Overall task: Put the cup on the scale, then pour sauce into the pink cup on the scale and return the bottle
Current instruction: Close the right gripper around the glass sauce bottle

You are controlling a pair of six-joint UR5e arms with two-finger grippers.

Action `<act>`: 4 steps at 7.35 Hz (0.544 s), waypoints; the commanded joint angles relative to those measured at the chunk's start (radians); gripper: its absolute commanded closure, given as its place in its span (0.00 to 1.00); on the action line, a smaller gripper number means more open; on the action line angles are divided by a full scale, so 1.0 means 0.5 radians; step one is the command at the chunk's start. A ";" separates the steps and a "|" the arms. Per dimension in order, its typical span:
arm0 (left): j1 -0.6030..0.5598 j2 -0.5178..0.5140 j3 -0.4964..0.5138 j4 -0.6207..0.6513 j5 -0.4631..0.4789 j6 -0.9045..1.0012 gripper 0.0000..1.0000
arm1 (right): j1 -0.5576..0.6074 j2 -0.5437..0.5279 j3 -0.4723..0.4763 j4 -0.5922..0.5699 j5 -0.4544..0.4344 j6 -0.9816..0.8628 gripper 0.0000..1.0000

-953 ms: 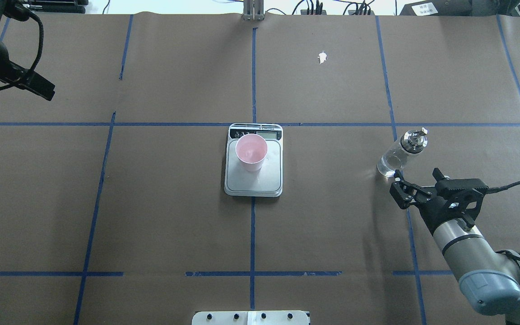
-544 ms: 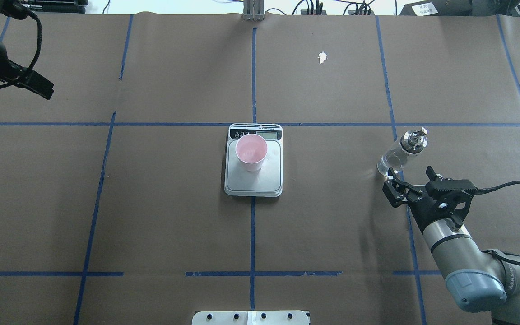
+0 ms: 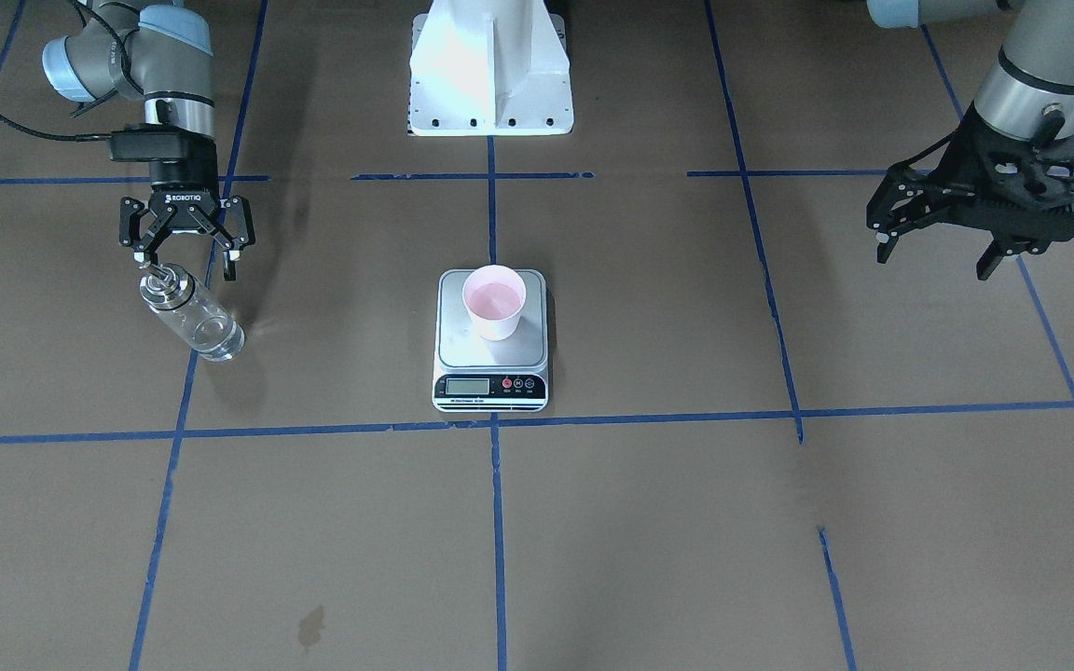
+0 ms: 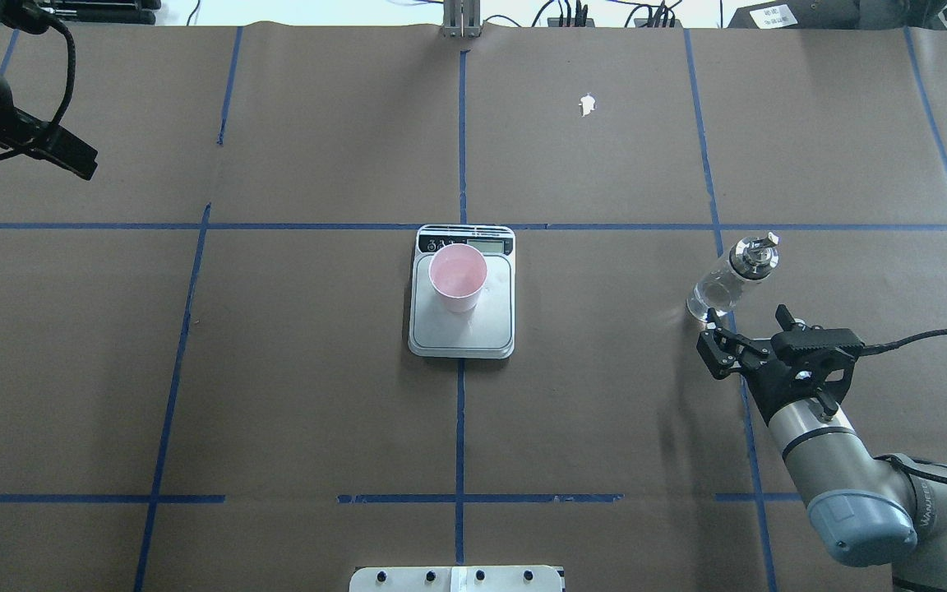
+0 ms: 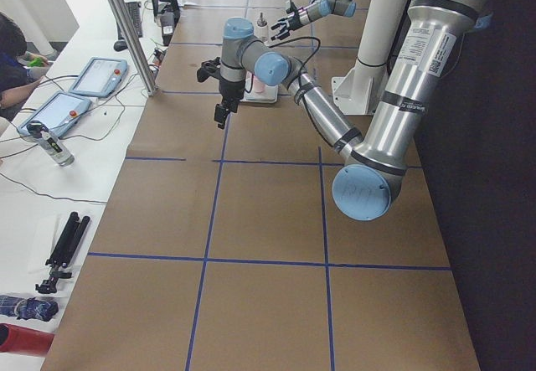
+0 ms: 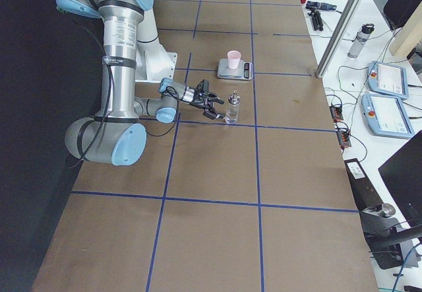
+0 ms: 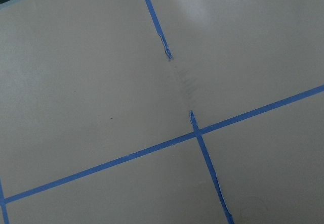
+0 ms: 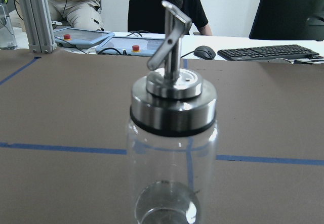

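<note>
The clear glass cylindrical bottle [image 4: 720, 288] with the shiny silver metal cap and pour spout is being seen standing upright on the brown paper-covered table [image 4: 276, 386], well off to the robot's right of the flat silver-grey kitchen scale [image 4: 490, 329]. Nothing is gripping it. A little clear liquid is being shown at its bottom in the right wrist view. The right gripper [image 3: 185, 264] is being held just beside the bottle, on its robot-facing side, farther from the scale's display than the bottle. Its fingers are being kept spread wide, apart from the glass, and the wrist camera is being pointed straight at the cap. The small pale pink tapered cup [image 4: 458, 278] is being carried upright on the scale's steel platform, toward the end with the display. Whether it holds liquid cannot be told. The left gripper [image 3: 931, 263] is being held above the table well to the scale's other side, empty, with its fingers spread.
</note>
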 commanded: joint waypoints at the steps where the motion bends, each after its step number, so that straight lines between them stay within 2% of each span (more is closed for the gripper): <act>1: 0.000 -0.012 0.010 -0.003 0.000 -0.008 0.00 | 0.041 0.000 -0.004 0.001 0.002 -0.048 0.00; 4: 0.000 -0.015 0.013 0.000 0.000 -0.005 0.00 | 0.087 0.138 -0.114 -0.002 0.014 -0.054 0.00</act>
